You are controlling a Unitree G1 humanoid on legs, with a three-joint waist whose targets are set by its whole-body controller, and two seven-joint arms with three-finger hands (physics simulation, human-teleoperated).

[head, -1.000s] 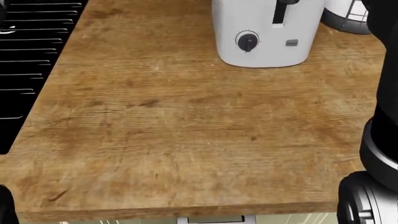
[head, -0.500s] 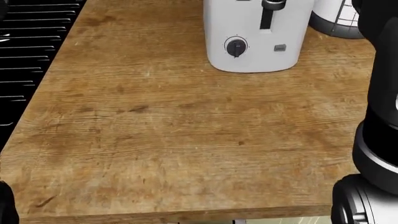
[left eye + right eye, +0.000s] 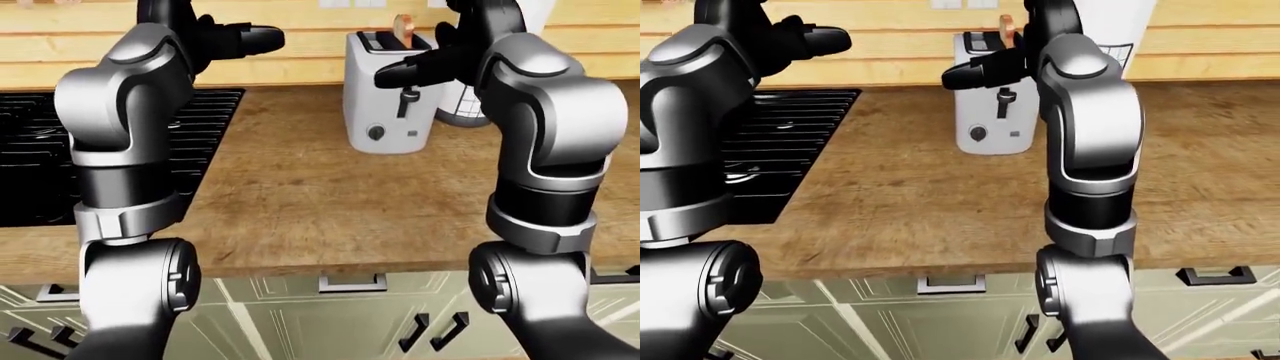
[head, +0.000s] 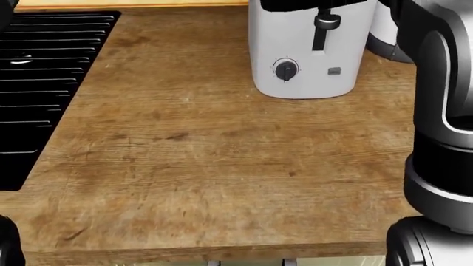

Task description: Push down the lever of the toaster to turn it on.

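The toaster [image 4: 310, 50] stands on the worktop [image 4: 207, 166]; my right robot hand [image 3: 415, 69], fingers loosely spread and empty, hovers above its lever [image 4: 326, 21]. I expect a stiff, sprung slider on a light body, so I'd press straight down on the knob.

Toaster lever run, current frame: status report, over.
Right hand open, fingers just above the lever, no contact visible. Left hand open, raised over the stove. Lever up on the white toaster, toast in slot. Path clear.
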